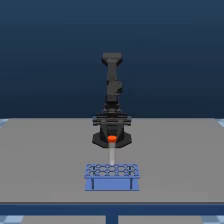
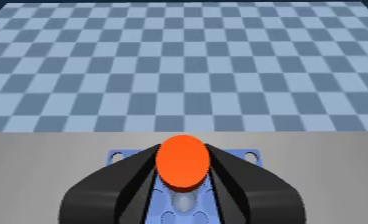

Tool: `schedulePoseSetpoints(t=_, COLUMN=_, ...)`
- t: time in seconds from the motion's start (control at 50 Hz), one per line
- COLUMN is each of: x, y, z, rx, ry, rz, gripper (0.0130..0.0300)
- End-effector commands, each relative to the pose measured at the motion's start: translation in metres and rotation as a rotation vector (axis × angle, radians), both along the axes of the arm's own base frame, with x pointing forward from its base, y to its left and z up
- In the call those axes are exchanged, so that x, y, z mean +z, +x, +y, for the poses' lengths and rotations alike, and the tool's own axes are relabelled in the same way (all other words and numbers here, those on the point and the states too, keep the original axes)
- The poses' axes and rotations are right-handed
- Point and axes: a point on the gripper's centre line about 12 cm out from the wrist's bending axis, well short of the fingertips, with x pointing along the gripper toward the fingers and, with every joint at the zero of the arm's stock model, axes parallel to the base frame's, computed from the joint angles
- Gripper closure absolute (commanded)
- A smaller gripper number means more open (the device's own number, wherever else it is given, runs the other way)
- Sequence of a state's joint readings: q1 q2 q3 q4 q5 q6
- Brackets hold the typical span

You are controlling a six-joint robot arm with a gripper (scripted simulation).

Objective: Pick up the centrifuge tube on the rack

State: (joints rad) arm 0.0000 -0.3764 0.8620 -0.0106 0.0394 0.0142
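The single dark arm point(image 1: 113, 80) is reaching down over a grey table point(image 1: 45, 160), and its gripper point(image 1: 112, 141) is hanging just above the light-blue rack point(image 1: 111, 177). In the exterior view the centrifuge tube point(image 1: 112, 150) is standing upright directly under the gripper: its orange-red cap point(image 1: 112, 138) is sitting between the dark fingers, and its pale, slender body is running down from there toward the top of the rack. Whether the tip is resting in one of the round holes or hanging just clear of them cannot be told at this size.

In the wrist view the gripper point(image 2: 183, 172) is filling the lower part of the picture. The two black fingers point(image 2: 118, 187) are pressing in on either side of the tube's cap point(image 2: 182, 162), with no gap showing between finger and cap, so the gripper is clamping the centrifuge tube point(image 2: 184, 200) at its cap. Below the cap, between the fingers, the translucent body is showing faintly against the blue rack point(image 2: 118, 156), whose corners with round holes are peeking out on both sides of the fingers.

The rack is sitting right beneath the gripper on the table, its front face carrying two dark vertical lines. No brand, label or readable writing is showing on the tube, rack or arm. Beyond the table point(image 2: 38, 155), a blue checkered floor point(image 2: 184, 65) is stretching away.
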Motion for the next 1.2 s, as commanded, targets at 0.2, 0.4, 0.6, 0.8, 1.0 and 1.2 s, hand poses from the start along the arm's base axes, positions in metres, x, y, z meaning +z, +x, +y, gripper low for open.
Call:
schedulePoseSetpoints(t=0.2, x=0.004, y=0.0, z=0.0, rx=0.002, ry=-0.003, rz=0.001, gripper=0.03)
schedulePoseSetpoints(t=0.4, x=0.01, y=0.0, z=0.0, rx=0.002, ry=-0.003, rz=0.001, gripper=0.03)
schedulePoseSetpoints(t=0.6, x=0.022, y=0.0, z=0.0, rx=0.002, ry=-0.003, rz=0.001, gripper=0.03)
schedulePoseSetpoints(t=0.8, x=0.032, y=0.0, z=0.0, rx=0.002, ry=-0.003, rz=0.001, gripper=0.03)
schedulePoseSetpoints(t=1.0, x=0.035, y=0.0, z=0.0, rx=0.002, ry=-0.003, rz=0.001, gripper=0.03)
schedulePoseSetpoints(t=1.2, x=0.035, y=0.0, z=0.0, rx=0.002, ry=-0.003, rz=0.001, gripper=0.03)
